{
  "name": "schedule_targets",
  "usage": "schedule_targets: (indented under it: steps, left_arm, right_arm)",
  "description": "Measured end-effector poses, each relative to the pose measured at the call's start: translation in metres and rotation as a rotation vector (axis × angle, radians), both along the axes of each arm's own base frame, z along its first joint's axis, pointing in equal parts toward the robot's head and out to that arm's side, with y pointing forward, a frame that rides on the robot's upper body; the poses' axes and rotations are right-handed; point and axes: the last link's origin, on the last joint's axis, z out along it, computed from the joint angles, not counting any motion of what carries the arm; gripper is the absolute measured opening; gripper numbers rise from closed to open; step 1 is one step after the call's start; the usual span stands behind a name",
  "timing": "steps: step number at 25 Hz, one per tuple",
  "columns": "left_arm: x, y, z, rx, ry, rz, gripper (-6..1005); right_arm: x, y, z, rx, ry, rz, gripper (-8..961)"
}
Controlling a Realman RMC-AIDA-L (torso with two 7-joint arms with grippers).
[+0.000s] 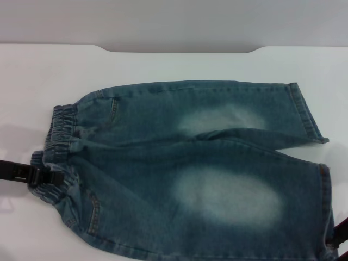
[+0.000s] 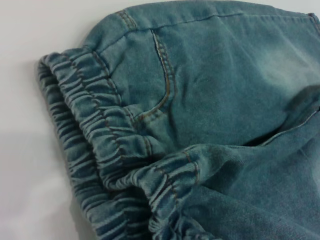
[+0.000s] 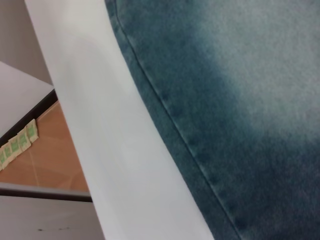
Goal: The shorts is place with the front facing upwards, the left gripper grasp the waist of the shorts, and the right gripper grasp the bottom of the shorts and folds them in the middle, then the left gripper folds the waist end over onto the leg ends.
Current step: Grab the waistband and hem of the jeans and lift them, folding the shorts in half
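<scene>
The blue denim shorts (image 1: pixel 206 163) lie front up on the white table, with a pale faded patch on each thigh. The waist of the shorts (image 1: pixel 62 128) is at the left, its gathered elastic band running down the left wrist view (image 2: pixel 100 125), left of and below a stitched pocket (image 2: pixel 162 75). My left gripper (image 1: pixel 51 176) is shut on the near part of that band, which bunches up around it. The bottom of the shorts (image 1: pixel 304 111) lies at the right. My right gripper (image 1: pixel 338 239) shows only as a dark piece beside the near leg hem (image 1: pixel 326 201). A denim edge seam (image 3: pixel 170 115) crosses the right wrist view.
The white table (image 1: pixel 163 65) ends at a far edge with a shallow recess (image 1: pixel 179 51). In the right wrist view the table's edge (image 3: pixel 75 125) drops off to an orange-brown floor (image 3: pixel 45 160).
</scene>
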Motion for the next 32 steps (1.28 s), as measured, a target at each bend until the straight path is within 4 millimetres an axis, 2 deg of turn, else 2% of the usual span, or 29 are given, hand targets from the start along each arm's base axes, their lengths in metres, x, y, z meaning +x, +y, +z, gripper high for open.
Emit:
schedule_targets:
  steps: [22, 32]
  left_arm:
    - [0.0002, 0.0014, 0.0009, 0.003, 0.003, -0.004, 69]
    - [0.002, 0.0032, 0.0009, 0.003, 0.004, -0.01, 73]
  right_arm:
    - [-0.0016, 0.0035, -0.0074, 0.006, -0.005, 0.014, 612]
    - [0.0024, 0.0046, -0.0065, 0.004, -0.042, 0.034, 186]
